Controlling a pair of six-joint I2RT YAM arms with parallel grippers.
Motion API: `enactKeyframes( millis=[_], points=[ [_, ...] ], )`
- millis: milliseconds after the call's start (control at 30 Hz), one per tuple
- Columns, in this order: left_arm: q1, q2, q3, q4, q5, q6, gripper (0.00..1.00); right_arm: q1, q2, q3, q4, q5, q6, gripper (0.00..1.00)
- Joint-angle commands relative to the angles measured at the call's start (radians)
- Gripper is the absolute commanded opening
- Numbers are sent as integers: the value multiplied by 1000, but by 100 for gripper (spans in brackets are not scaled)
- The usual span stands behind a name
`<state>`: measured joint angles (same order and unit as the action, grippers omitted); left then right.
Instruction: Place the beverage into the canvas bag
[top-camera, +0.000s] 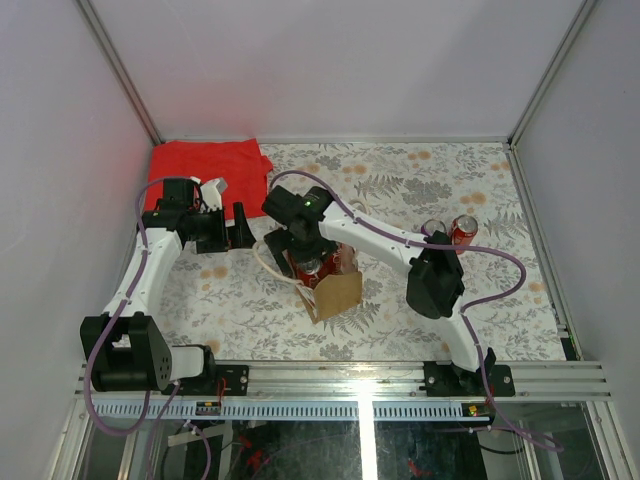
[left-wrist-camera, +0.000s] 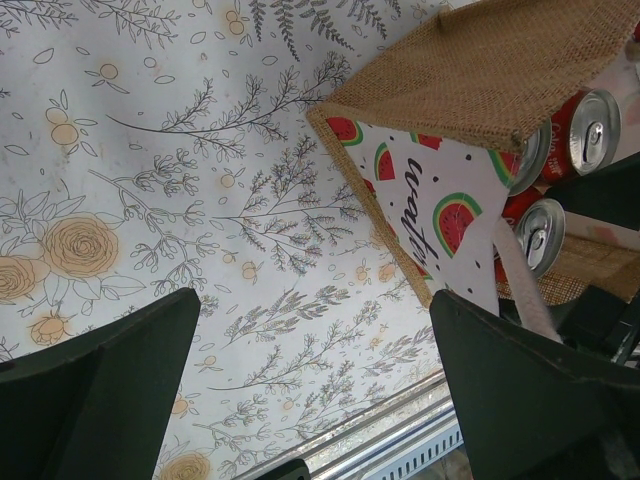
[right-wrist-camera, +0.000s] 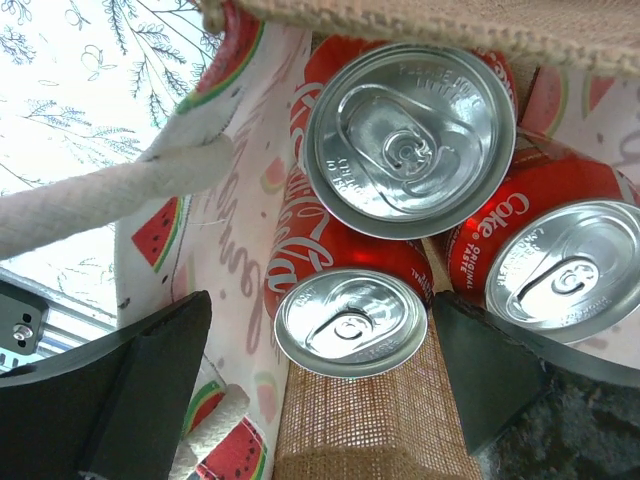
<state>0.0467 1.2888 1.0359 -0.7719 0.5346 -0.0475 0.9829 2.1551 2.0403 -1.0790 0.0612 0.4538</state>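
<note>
**Three cola cans in the canvas bag, both pincers wide open**

The canvas bag (top-camera: 335, 292), tan burlap on the outside, stands upright near the middle of the flower-patterned table (top-camera: 400, 170). Its lining is white, printed with watermelon slices. Black cursive writing on the lining begins "wate"; the rest cannot be read. A cream rope handle (right-wrist-camera: 110, 195) crosses beside the bag's opening.

Three red beverage cans stand inside the bag, silver tops up and tabs unopened. In the right wrist view the first can (right-wrist-camera: 410, 140) looks largest, the second can (right-wrist-camera: 350, 322) sits below it, and the third can (right-wrist-camera: 565, 270) is off to the right. White script on the second reads "Coca-Cola", and the third reads "Coke Original Taste".

The right gripper (right-wrist-camera: 320, 305) hangs directly over the bag's mouth, fingers spread wide and holding nothing. The left gripper (left-wrist-camera: 315, 300) is just beside the bag on its left, over the tablecloth, also spread wide and empty.

Two more cans (top-camera: 464, 230) stand together on the table, well to the right of the bag. A folded red cloth (top-camera: 205, 165) lies at the far left corner.
</note>
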Motion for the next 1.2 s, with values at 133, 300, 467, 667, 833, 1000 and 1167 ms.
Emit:
enactKeyframes(
  millis=[133, 300, 467, 667, 833, 1000, 1167],
  points=[
    [7, -15, -7, 17, 19, 13, 100, 22, -66, 106, -33, 21, 13, 99],
    [7, -9, -5, 17, 21, 14, 100, 22, -86, 185, -73, 81, 15, 100],
    [7, -1, 2, 17, 22, 11, 100, 19, -94, 251, -134, 212, -9, 99],
    [7, -6, 0, 16, 20, 12, 100, -140, -130, 393, -207, 247, -35, 100],
    [8, -11, -2, 16, 21, 13, 100, -375, -247, 325, -164, 217, -90, 100],
    [7, -3, -2, 19, 21, 15, 100, -573, -321, 159, -152, 190, -128, 98],
    [8, 3, 4, 20, 25, 11, 100, -695, -319, -37, -139, 116, -139, 97]
  ],
)
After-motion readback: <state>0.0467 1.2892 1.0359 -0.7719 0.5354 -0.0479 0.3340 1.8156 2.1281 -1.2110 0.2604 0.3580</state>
